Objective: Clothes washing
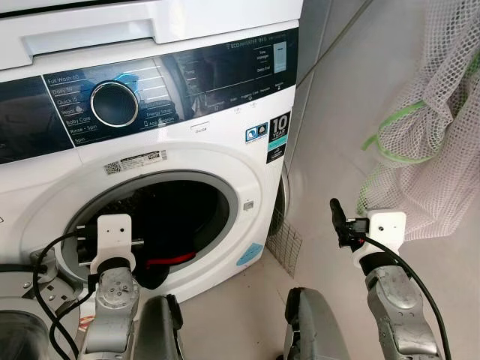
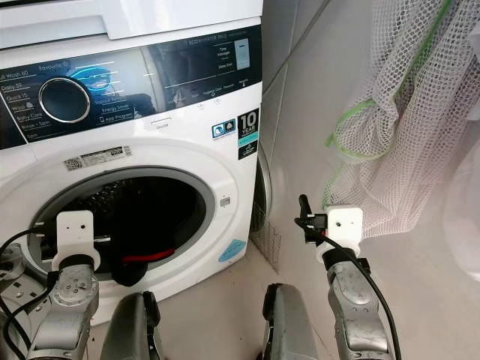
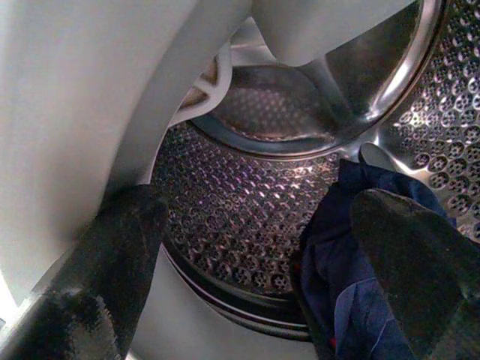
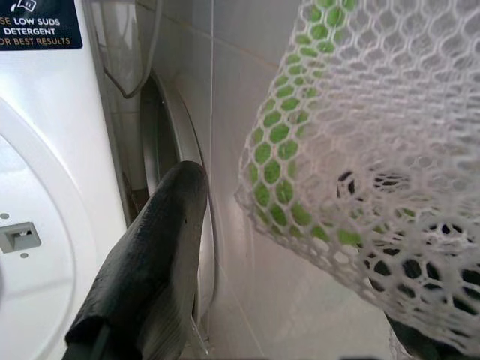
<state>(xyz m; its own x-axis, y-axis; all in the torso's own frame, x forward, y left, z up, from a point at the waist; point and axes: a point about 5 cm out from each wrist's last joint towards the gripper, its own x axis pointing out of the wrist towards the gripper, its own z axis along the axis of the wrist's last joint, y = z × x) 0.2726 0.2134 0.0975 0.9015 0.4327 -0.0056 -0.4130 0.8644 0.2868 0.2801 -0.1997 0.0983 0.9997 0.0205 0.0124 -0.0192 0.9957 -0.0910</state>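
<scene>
A white front-loading washing machine [image 1: 225, 161] stands before me with its round drum opening [image 1: 150, 225] uncovered. My left gripper [image 3: 262, 255] is open at the mouth of the steel drum [image 3: 247, 217]. A dark blue garment [image 3: 337, 285] lies low in the drum by one finger [image 3: 405, 255]. Something red [image 1: 171, 260] also shows among the dark clothes. My right gripper [image 1: 339, 217] is open beside a white mesh laundry bag [image 1: 427, 135] with green trim that hangs on the right. The bag's lower edge [image 4: 360, 150] partly covers one of the fingers.
The control panel with its round dial [image 1: 114, 103] runs across the machine's top. A tiled wall [image 1: 337, 112] closes the right side. A wire grille [image 1: 283, 244] sits low in the gap beside the machine. My own legs [image 1: 315, 322] show below.
</scene>
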